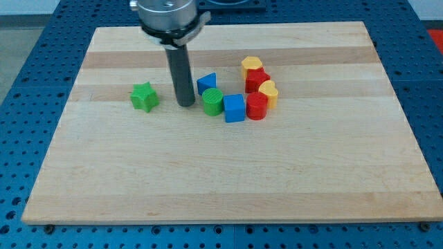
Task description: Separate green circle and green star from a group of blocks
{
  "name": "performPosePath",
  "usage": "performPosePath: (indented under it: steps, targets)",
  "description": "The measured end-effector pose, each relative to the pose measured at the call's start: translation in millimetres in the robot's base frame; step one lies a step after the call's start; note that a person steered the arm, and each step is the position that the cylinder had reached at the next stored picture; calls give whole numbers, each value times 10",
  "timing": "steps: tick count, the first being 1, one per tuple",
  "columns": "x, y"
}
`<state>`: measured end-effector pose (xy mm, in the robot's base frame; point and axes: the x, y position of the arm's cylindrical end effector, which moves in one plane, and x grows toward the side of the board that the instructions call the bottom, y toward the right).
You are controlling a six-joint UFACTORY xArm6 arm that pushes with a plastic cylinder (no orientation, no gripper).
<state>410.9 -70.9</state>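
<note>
The green star (144,96) sits alone at the view's left of the wooden board (221,173). The green circle (212,102) stands at the left end of a cluster, touching the blue cube (234,108). My tip (185,104) rests on the board between the two green blocks, close to the left of the green circle and a wider gap right of the star. A blue triangle (206,83) lies just above the green circle.
The cluster continues to the right: a red cylinder (257,106), a yellow block (268,93), a red block (256,79) and a yellow block (252,66) at the top. The blue perforated table (28,83) surrounds the board.
</note>
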Motion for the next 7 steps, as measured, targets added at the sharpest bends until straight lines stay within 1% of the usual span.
performPosePath:
  steps: [2,4,6,7]
  targets:
    - [-140,380]
    - [-626,321]
    - [-800,337]
    - [-816,496]
